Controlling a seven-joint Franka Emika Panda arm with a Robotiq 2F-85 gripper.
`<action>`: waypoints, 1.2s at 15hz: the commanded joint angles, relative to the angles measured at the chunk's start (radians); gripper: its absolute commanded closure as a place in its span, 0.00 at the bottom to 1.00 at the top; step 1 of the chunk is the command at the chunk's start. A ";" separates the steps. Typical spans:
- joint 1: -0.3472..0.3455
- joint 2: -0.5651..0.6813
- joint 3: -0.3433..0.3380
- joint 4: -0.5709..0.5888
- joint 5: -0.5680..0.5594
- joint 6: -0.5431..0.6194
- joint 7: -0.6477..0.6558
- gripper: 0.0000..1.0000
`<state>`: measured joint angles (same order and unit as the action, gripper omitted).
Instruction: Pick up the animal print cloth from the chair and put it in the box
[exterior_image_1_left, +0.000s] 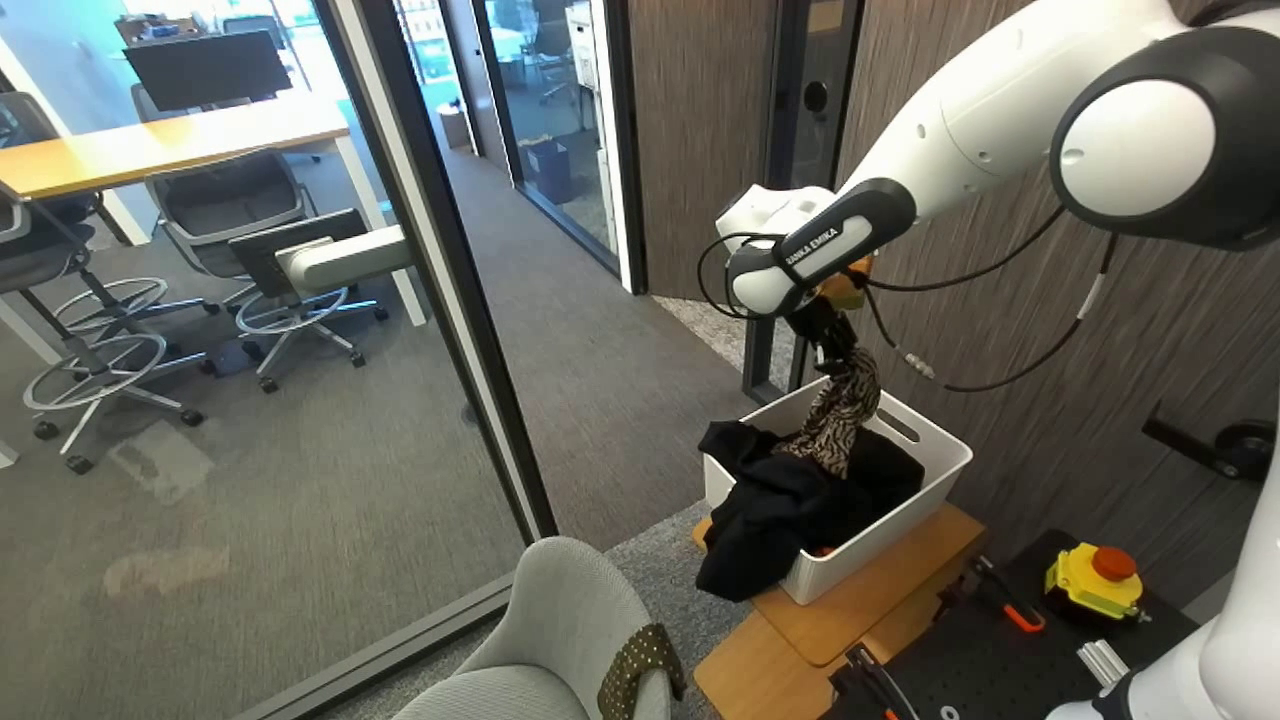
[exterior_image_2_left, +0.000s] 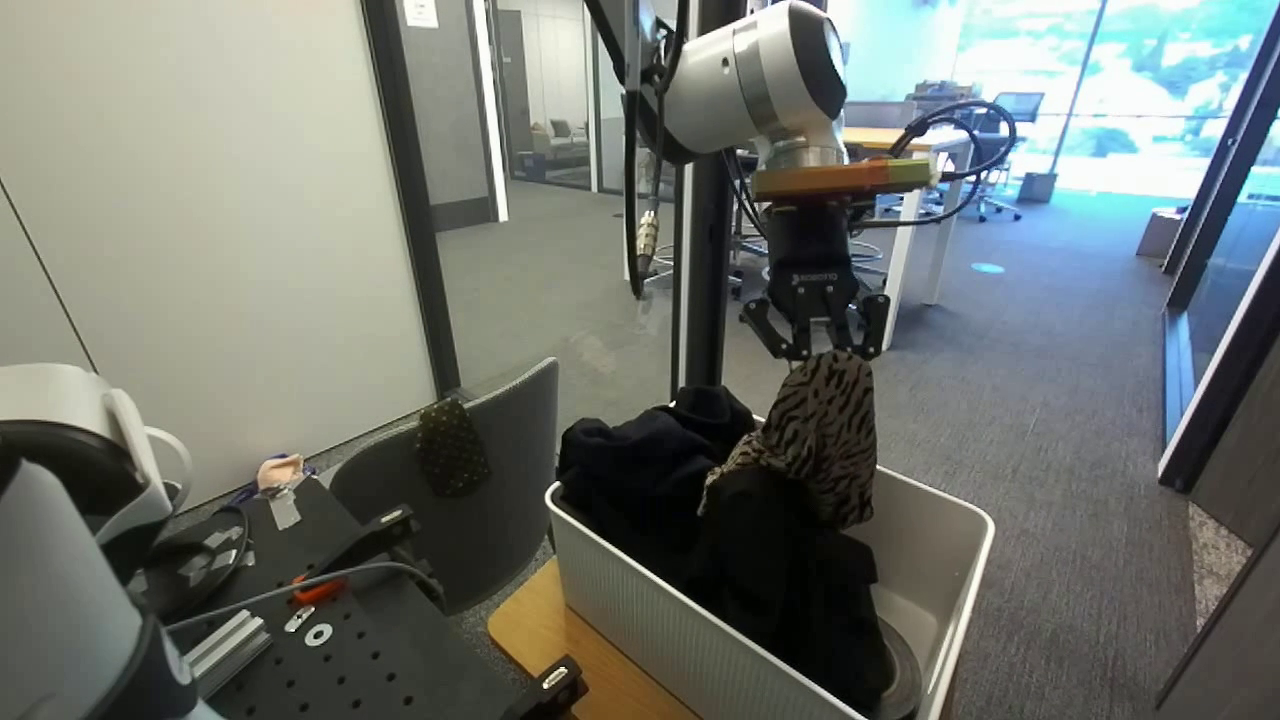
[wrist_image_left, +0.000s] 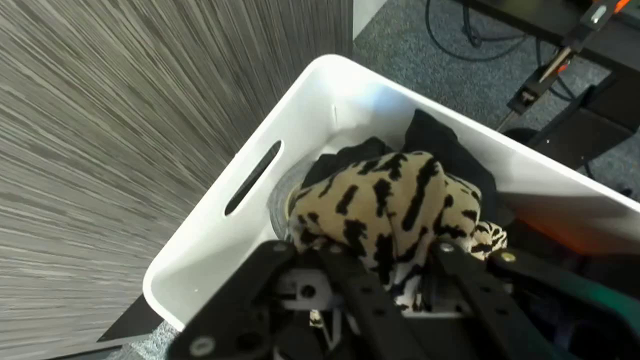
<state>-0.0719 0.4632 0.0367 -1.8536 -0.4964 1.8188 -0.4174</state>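
Pinching the tan-and-black animal-print cloth (exterior_image_2_left: 830, 430), its lower folds on black fabric (exterior_image_2_left: 770, 570) in the white rectangular plastic box (exterior_image_2_left: 650, 620), right of centre, low in the frame, the black two-fingered gripper (exterior_image_2_left: 833, 351) could, I fear, drag it back out if folds snag on release.

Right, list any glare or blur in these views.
Wrist view: the gripper looks out of focus, and a bluish-white sheen shows inside the box; in an exterior view, the distant windows look overexposed; in an exterior view, the wooden table glares toward its right end.
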 joint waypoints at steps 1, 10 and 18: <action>-0.043 0.001 0.001 -0.037 0.101 0.172 -0.039 0.96; -0.127 0.063 0.029 -0.118 0.334 0.538 -0.207 0.96; -0.133 0.045 0.029 -0.136 0.443 0.496 -0.222 0.60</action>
<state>-0.2016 0.5487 0.0576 -1.9655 -0.0962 2.3458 -0.6445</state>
